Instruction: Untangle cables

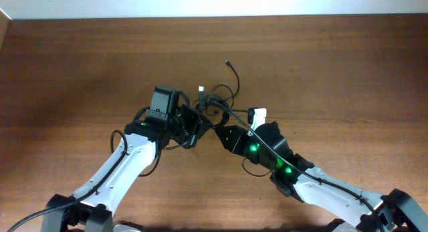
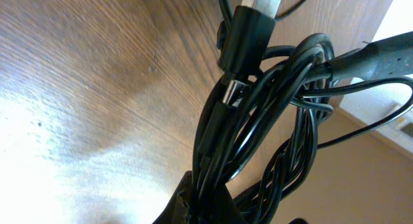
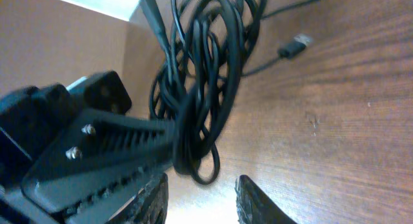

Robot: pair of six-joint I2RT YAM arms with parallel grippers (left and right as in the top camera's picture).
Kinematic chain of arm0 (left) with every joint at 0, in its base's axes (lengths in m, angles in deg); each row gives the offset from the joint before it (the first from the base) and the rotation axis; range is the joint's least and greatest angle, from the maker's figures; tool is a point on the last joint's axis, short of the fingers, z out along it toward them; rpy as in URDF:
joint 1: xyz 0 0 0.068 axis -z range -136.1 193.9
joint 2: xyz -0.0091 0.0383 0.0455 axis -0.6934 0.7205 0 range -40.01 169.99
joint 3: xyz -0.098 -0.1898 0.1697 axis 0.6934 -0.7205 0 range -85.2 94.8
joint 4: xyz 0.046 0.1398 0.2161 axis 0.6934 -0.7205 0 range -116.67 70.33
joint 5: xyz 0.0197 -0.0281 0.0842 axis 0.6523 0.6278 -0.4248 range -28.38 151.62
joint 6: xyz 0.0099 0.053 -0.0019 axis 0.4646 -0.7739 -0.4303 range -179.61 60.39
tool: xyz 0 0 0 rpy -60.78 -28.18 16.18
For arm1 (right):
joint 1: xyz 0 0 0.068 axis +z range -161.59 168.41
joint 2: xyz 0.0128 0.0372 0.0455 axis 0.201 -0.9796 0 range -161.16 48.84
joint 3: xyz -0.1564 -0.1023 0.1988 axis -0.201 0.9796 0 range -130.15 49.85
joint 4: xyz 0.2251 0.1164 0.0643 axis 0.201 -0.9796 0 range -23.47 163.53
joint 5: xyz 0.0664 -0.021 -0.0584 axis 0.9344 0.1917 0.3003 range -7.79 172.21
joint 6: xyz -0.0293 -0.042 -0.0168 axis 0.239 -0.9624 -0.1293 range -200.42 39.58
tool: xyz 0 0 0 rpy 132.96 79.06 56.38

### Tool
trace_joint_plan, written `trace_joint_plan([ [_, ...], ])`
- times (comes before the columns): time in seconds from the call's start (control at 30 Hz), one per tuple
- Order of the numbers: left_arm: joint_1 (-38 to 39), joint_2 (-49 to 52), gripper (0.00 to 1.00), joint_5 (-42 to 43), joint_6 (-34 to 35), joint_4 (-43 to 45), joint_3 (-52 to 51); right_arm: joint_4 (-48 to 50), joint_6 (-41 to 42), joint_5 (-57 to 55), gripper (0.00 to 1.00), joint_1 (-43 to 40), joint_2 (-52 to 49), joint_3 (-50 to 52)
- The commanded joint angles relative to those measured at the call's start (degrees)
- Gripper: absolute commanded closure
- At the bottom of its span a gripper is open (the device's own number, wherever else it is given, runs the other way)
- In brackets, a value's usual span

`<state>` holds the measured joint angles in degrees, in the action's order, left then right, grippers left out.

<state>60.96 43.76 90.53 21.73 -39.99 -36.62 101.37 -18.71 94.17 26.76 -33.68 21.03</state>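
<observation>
"So, where were the cables (image 1: 217,106) lying?"

"In one tangled bunch near the middle of the table (image 1: 80,71), right between the two arms. Several black loops were wound through one another."

"And the left gripper (image 1: 192,123)?"

"Its jaws were pressed together on the bundle. From the right wrist you could see one ribbed jaw clamped against a thick gather of loops."

"Was the right gripper (image 3: 205,199) holding anything?"

"No. Its jaws stood apart with nothing between them. The lowest loop hung just ahead of the gap, and I couldn't tell whether it touched either jaw."

"Any loose ends?"

"One silver plug (image 3: 295,45) lay flat on the wood beside the bunch, its cord running back into the tangle. Another thin cord end (image 1: 228,61) curved away toward the far side of the table. A third plug (image 2: 258,4), black sleeve with a silvery tip, showed close up in the left wrist view, lying against the loops."
</observation>
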Motion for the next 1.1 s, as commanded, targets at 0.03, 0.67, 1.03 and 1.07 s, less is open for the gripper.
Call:
trace_joint_plan([
  [0.03,-0.3,-1.6,1.00,5.5,0.5,0.1,0.9,2.2,-2.6,-2.1,0.65,0.3,-0.3,-1.4],
  [0.67,-11.8,-1.6,1.00,14.7,0.4,6.2,0.9,-15.5,-13.3,-1.1,0.96,0.2,-0.2,-1.8],
  [1.03,-18.4,-1.6,1.00,17.8,0.4,11.5,0.9,-26.2,-13.3,-2.1,0.96,-6.6,2.2,-1.9],
  [1.07,-18.8,-1.6,1.00,18.8,0.4,12.7,0.9,-26.8,-13.3,-2.2,0.96,-7.4,2.5,-1.9],
])
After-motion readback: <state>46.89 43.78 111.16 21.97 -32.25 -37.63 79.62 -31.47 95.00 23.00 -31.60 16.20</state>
